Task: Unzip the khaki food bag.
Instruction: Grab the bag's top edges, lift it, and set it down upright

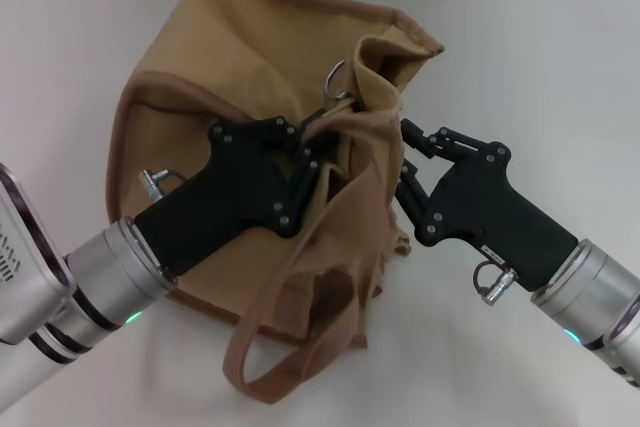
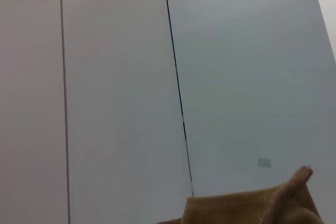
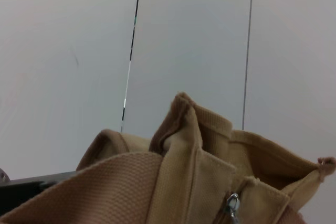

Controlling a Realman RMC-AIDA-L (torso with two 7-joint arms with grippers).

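The left gripper point(image 1: 322, 139) reaches in from the near left and lies across the front of the khaki food bag point(image 1: 215, 77), its black body pressed against the canvas; its jaws are buried in the bunched fabric at the bag's top middle, and they are pinching the cloth. The bag sits on the white worktop point(image 1: 520, 57) at the middle of the scene, slumped and crumpled, with 1 webbing handle point(image 1: 265, 332) looping down toward the near edge. A metal ring point(image 1: 338, 77) stands at the top of the bag, just beyond the left gripper's tip. The right gripper point(image 1: 405, 159) comes in from the near right, its tip against the folded canvas on the bag's right side; its jaws are in view, partly open. In the right wrist view a silver zipper pull point(image 3: 231, 204) hangs at the fabric edge
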